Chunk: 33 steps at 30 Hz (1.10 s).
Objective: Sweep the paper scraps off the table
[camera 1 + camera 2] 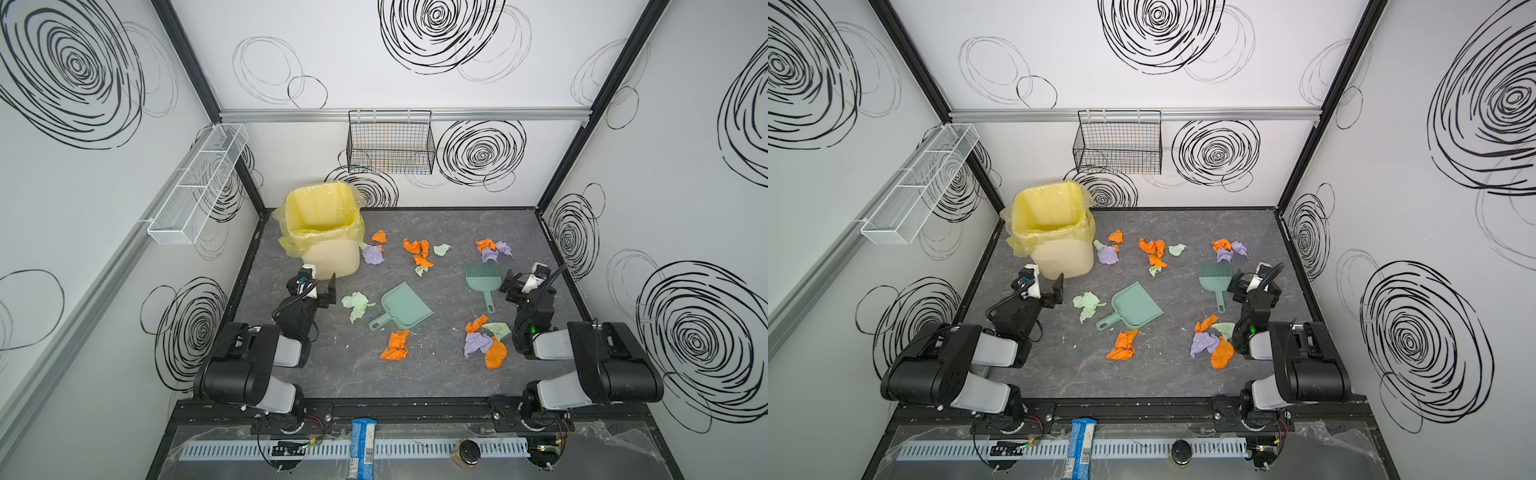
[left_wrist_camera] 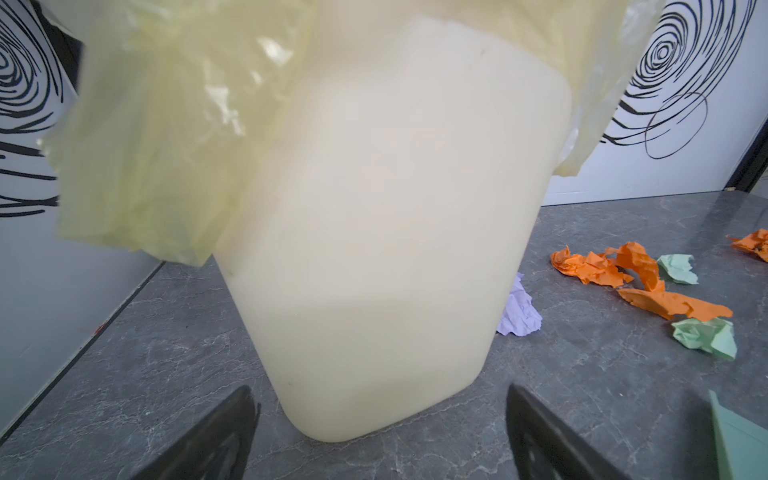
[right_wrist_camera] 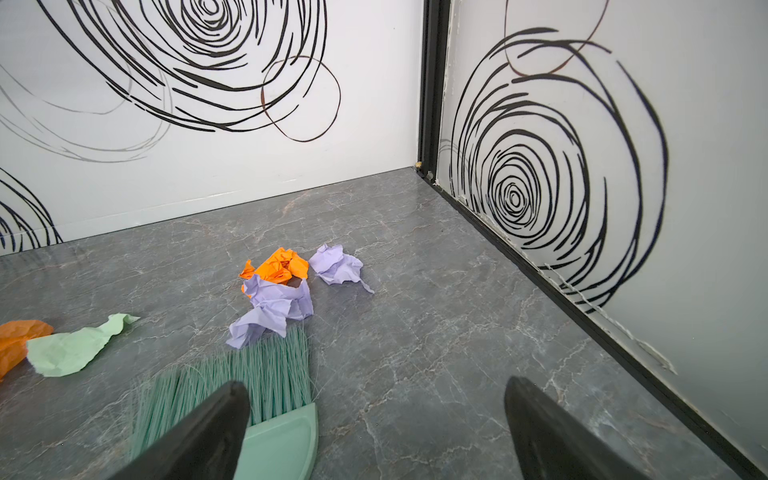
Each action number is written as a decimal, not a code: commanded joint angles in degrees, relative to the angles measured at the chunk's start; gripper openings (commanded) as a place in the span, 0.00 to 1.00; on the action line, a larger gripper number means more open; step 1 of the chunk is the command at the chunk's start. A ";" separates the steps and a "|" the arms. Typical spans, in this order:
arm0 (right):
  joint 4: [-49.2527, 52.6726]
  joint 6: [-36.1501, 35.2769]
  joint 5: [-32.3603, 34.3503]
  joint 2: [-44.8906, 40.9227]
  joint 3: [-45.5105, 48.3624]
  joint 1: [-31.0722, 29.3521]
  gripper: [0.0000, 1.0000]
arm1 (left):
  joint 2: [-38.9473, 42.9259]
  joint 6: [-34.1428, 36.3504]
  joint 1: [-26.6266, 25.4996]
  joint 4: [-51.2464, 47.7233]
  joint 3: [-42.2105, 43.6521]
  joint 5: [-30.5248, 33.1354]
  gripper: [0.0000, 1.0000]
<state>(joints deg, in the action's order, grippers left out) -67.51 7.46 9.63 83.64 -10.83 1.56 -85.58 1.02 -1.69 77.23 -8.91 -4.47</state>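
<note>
Wide-apart, empty left claw [image 2: 379,395] facing bin [image 1: 332,253]; wide-apart, empty right claw [image 3: 376,384] beside brush [image 1: 482,276]; paper scraps [image 1: 395,345] strewn over desk [image 1: 415,374]

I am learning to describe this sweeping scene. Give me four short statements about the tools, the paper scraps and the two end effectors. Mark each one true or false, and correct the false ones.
1. The mint-green plastic dustpan lies on the dark grey marbled table, in no grip. True.
2. The left end effector is shut on the brush. False: it is open and empty, facing the cream plastic bin. The mint-green plastic brush lies on the table near the right end effector.
3. The right end effector is open. True.
4. All scraps are inside the bin. False: the crumpled paper scraps, orange, lilac and pale green, lie scattered on the table.
</note>
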 commanded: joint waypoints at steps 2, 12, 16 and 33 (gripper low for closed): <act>-0.84 -0.79 0.32 0.18 -0.51 0.03 1.00 | -0.11 -0.66 0.46 2.92 -1.00 -0.44 0.96; -7.43 -1.23 0.82 -5.63 5.96 -0.60 1.00 | -0.14 -0.64 0.46 2.92 -0.99 -0.54 0.96; -5.73 -1.25 0.80 -5.00 4.64 -0.60 1.00 | -0.12 -0.72 0.46 2.90 -1.03 -0.50 0.96; 43.11 17.92 -2.13 -27.56 -9.12 5.24 1.00 | 17.13 -0.13 5.20 -39.10 -18.50 -10.67 0.96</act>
<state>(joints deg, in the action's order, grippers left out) -40.27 19.66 11.92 58.37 -17.37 5.10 -72.60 0.30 2.66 52.49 -21.12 -11.07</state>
